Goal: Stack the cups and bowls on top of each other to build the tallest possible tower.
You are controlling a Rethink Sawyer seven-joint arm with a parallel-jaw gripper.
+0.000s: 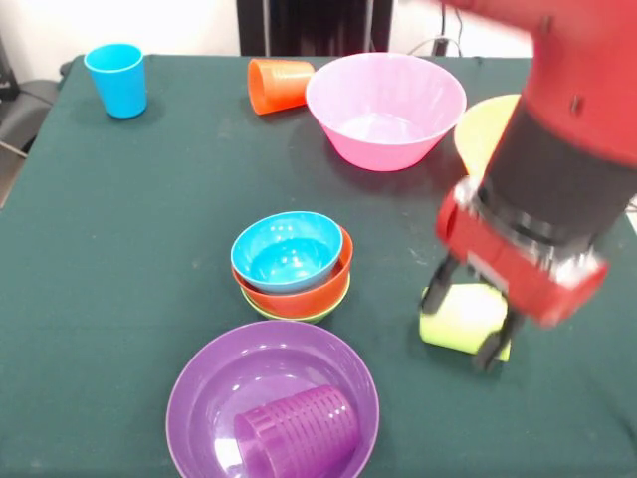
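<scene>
Cups [115, 80] number four, bowls [386, 108] six.

A single front camera looks down at a slant across a dark green table [119, 249], close enough that the cloth fills nearly the whole frame. It faces the far edge, where a pink bowl [386, 108], a blue cup [116, 80] and a tipped orange cup [279, 84] sit along the top. A purple bowl [214, 383] lies nearest the lens, cut off by the bottom edge. The red and black arm [577, 129] enters from the upper right. No second view is given to compare.
</scene>
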